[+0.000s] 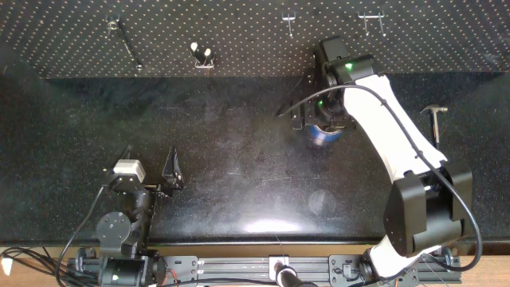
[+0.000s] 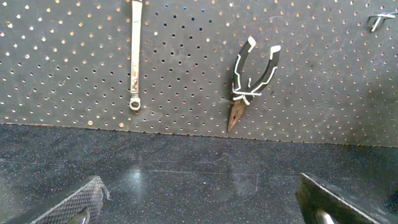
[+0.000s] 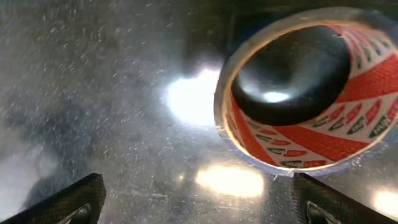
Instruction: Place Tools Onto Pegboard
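Note:
A roll of tape (image 1: 323, 135) lies flat on the black table, blue outside and red-printed inside (image 3: 298, 134). My right gripper (image 1: 317, 122) hovers just above it, open, with the roll (image 3: 292, 93) off to one side of the gap between the fingers (image 3: 68, 202). A wrench (image 1: 126, 41) and black-and-white pliers (image 1: 203, 54) hang on the pegboard (image 1: 239, 36). A small hammer (image 1: 435, 119) rests on the table at the right. My left gripper (image 1: 155, 179) stands open low by its base, facing the wrench (image 2: 135, 56) and pliers (image 2: 252, 81).
Two bare metal hooks (image 1: 288, 21) (image 1: 372, 21) stick out of the pegboard's upper right; one hook (image 2: 378, 21) appears in the left wrist view. The table's middle and left are open black surface (image 1: 231, 159).

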Motion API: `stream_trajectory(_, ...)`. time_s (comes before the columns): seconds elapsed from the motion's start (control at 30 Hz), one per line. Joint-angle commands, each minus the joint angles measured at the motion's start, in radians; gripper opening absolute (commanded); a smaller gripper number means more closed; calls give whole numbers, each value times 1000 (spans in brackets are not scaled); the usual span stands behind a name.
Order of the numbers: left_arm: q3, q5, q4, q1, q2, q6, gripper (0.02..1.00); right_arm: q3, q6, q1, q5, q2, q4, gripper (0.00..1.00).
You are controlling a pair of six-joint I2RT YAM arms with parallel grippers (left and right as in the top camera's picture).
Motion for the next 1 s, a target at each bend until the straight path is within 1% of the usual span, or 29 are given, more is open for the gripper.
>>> stream_trajectory(0.03,-1,25,-6,4,-10,-2,996,23,56,7,35,55,23,974)
stream_trajectory(0.27,-1,25,-6,4,-10,-2,996,29,34,18,37,106,70,976)
stream_trajectory(0.43,-1,25,-6,4,-10,-2,996,31,29,34,85,152,57,976)
stream_trajectory(0.5,-1,25,-6,4,-10,-2,996,31,1,37,85,168,63,976)
stream_trajectory(0.8,-1,25,-6,4,-10,-2,996,31,-18,38,72,187,124,976)
stream_trajectory(0.83,-1,25,-6,4,-10,-2,996,31,-18,38,47,187,130,976)
stream_trajectory(0.87,-1,25,-6,4,-10,-2,996,31,-18,39,42,188,129,976)
stream_trajectory(0.93,-1,25,-6,4,-10,-2,996,31,-18,39,43,198,129,974)
stream_trajectory(1.0,-1,25,-6,4,-10,-2,996,31,-18,41,64,213,124,976)
